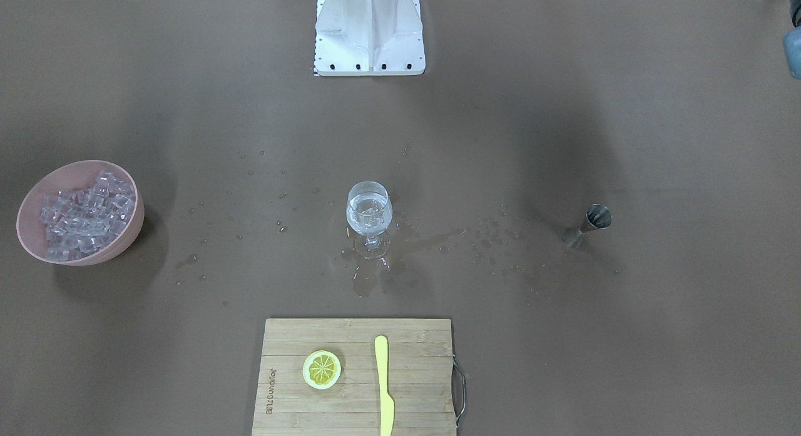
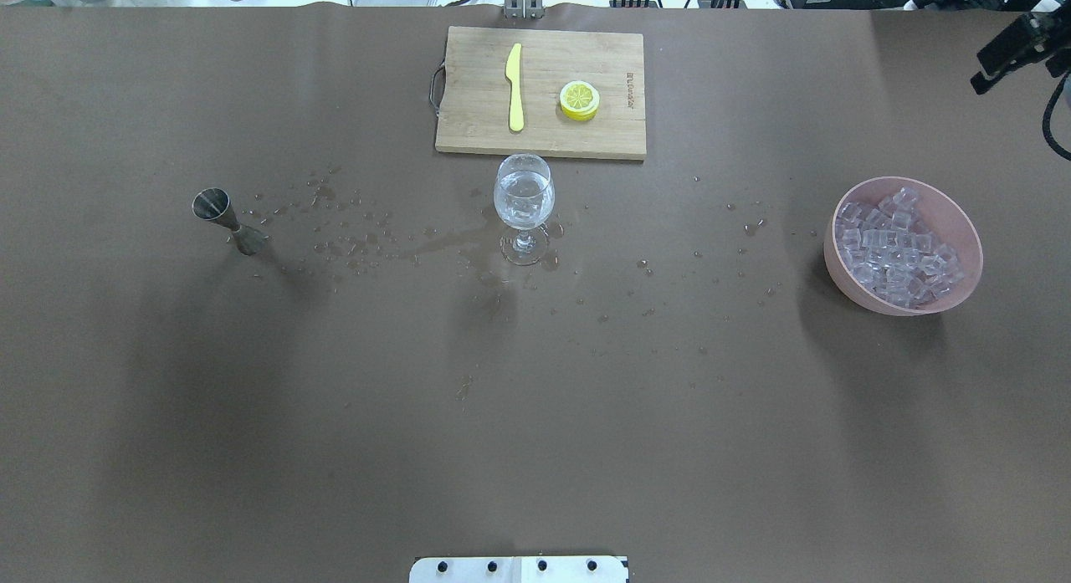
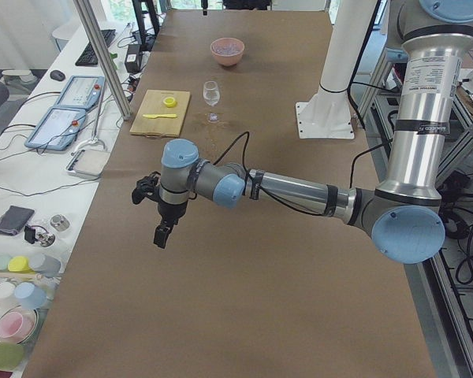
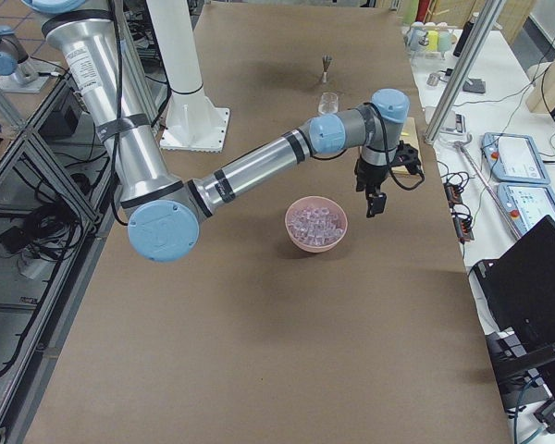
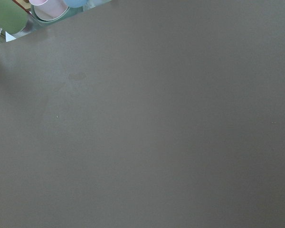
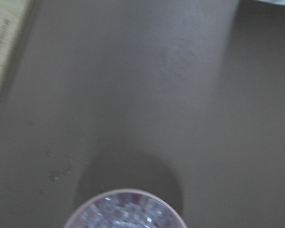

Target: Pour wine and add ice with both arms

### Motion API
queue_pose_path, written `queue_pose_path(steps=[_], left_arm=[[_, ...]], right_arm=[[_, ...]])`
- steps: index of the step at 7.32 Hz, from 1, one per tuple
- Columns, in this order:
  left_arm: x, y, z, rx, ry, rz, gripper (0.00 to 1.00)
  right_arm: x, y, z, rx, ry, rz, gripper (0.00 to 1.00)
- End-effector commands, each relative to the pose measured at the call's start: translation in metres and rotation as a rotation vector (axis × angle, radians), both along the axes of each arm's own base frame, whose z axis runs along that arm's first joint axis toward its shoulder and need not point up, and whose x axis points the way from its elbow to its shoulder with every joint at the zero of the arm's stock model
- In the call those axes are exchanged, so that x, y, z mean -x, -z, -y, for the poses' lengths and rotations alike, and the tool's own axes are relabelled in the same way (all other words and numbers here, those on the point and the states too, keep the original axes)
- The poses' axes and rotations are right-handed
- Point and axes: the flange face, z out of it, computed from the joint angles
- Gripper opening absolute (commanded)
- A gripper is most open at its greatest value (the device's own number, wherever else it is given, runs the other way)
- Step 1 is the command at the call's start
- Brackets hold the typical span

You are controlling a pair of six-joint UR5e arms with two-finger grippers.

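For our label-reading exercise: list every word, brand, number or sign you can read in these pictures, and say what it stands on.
"Joyoung", as far as it can be made out: burned into the board along one short edge; the mark before it is unclear.
Small dark print on the left arm, on its upright tube: too small to read.
No other text is legible.

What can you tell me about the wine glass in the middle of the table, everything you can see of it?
The wine glass is clear and stemmed, with a rounded bowl, a short stem and a flat round foot. It stands upright near the middle of the brown table, on the robot's side of the wooden cutting board and apart from it. It is partly filled with clear liquid, with what look like ice cubes in it. Wet patches and droplets lie around its foot. Nothing else touches it.
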Motion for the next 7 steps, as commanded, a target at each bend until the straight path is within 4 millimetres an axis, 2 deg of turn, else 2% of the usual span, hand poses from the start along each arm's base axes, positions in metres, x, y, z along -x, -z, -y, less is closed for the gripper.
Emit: queue_pose_path(steps=[1, 2, 3, 4, 6, 7], left_arm=[[0.024, -0.025, -0.03, 0.071, 0.012, -0.117, 0.98], [0.041, -0.038, -0.048, 0.103, 0.031, -0.169, 0.98], [0.057, -0.044, -0.065, 0.117, 0.053, -0.21, 0.98], [0.063, -0.043, -0.076, 0.119, 0.064, -0.226, 0.98], [0.064, -0.051, -0.079, 0.134, 0.069, -0.224, 0.98], [0.064, -0.052, -0.079, 0.138, 0.068, -0.224, 0.98]], right_arm=[[-0.023, -0.08, -0.034, 0.131, 0.0, -0.012, 1.0], [-0.038, -0.107, -0.049, 0.171, -0.016, -0.018, 1.0], [-0.057, -0.134, -0.068, 0.164, -0.041, -0.015, 1.0], [-0.071, -0.155, -0.084, 0.148, -0.065, -0.007, 1.0], [-0.092, -0.176, -0.103, 0.191, -0.1, 0.042, 1.0], [-0.102, -0.18, -0.109, 0.199, -0.116, 0.068, 1.0]])
